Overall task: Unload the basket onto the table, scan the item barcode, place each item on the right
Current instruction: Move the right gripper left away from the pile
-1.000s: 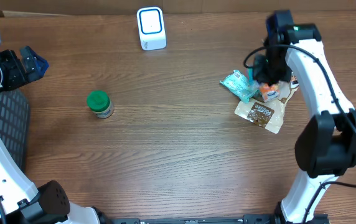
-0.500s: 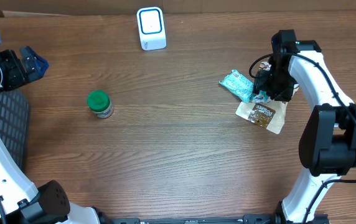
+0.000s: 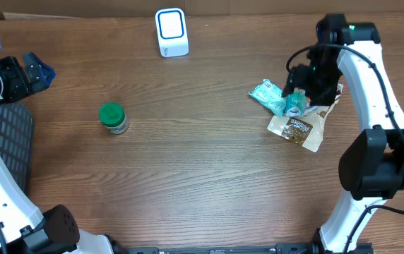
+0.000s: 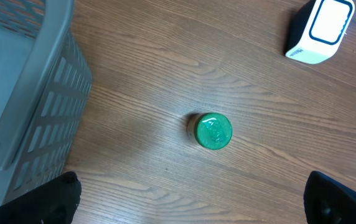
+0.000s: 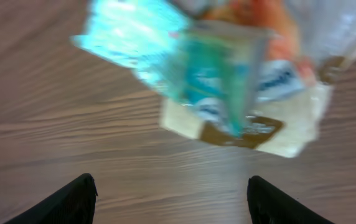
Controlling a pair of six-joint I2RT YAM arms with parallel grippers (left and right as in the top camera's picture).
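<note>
The white and blue barcode scanner [image 3: 171, 32] stands at the table's far edge, also in the left wrist view as the scanner [image 4: 321, 28]. A pile of items lies at the right: a teal packet [image 3: 267, 94], a small teal box [image 3: 297, 104] and a brown and white pouch [image 3: 298, 131]. My right gripper [image 3: 303, 81] hovers over that pile, open and holding nothing. Its wrist view is blurred and shows the teal box [image 5: 218, 81] on the pouch [image 5: 252, 127], beyond the empty gripper [image 5: 178, 202]. My left gripper [image 3: 38, 73] is open at the far left, well away from the items.
A green-lidded jar [image 3: 112, 118] stands alone left of centre, also seen from the left wrist as the jar [image 4: 213, 130]. A grey mesh basket [image 3: 8, 137] sits at the left edge. An orange and clear package [image 5: 259, 22] lies in the pile.
The right gripper went from shut to open over the pile and drew back from it. The teal box now lies on the pile. The left arm has not moved.
</note>
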